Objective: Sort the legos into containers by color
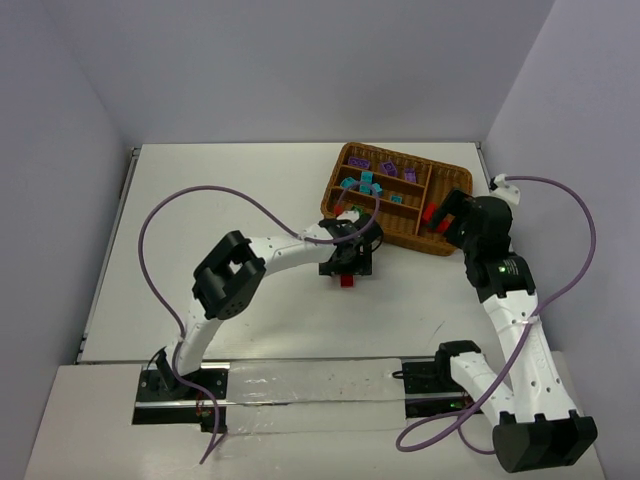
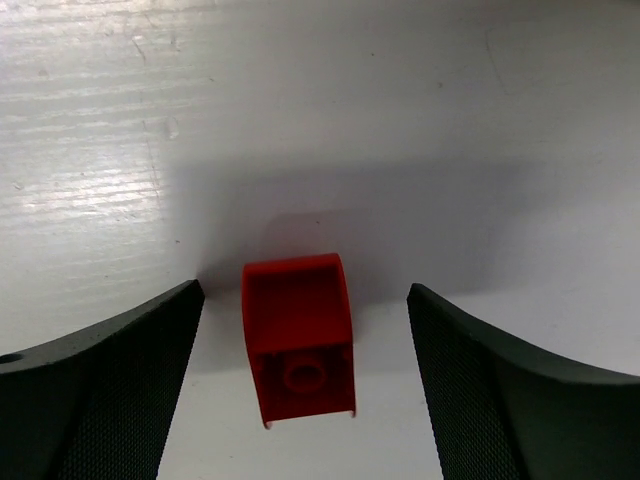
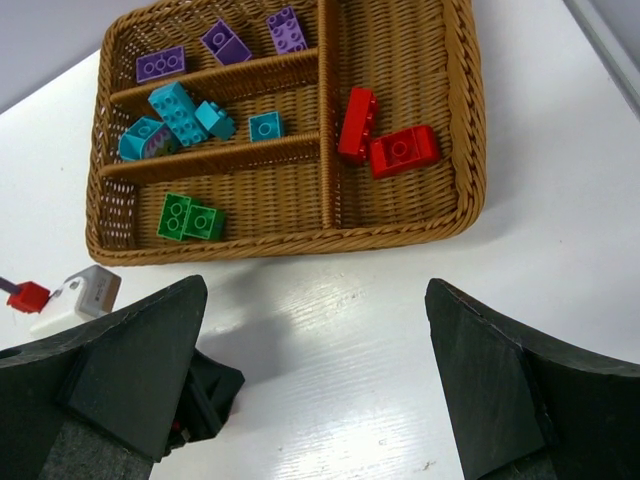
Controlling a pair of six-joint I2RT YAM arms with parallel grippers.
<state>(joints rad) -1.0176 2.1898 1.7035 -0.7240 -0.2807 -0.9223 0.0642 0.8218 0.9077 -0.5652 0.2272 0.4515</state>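
Observation:
A red rounded lego (image 2: 298, 335) lies on the white table between the fingers of my left gripper (image 2: 305, 300), which is open and not touching it. In the top view this lego (image 1: 347, 281) lies just in front of the wicker tray (image 1: 410, 241), under my left gripper (image 1: 347, 264). The tray (image 3: 300, 245) holds purple legos (image 3: 225, 42) in the far slot, teal legos (image 3: 180, 110) in the middle slot, green legos (image 3: 190, 217) in the near slot and two red legos (image 3: 390, 150) in the wider section. My right gripper (image 3: 315, 290) is open and empty, above the table at the tray's near edge.
The left arm's wrist (image 3: 205, 395) and a small white connector (image 3: 75, 295) show at the lower left of the right wrist view. Grey walls close the table at the back and sides. Purple cables (image 1: 200, 195) loop above the table.

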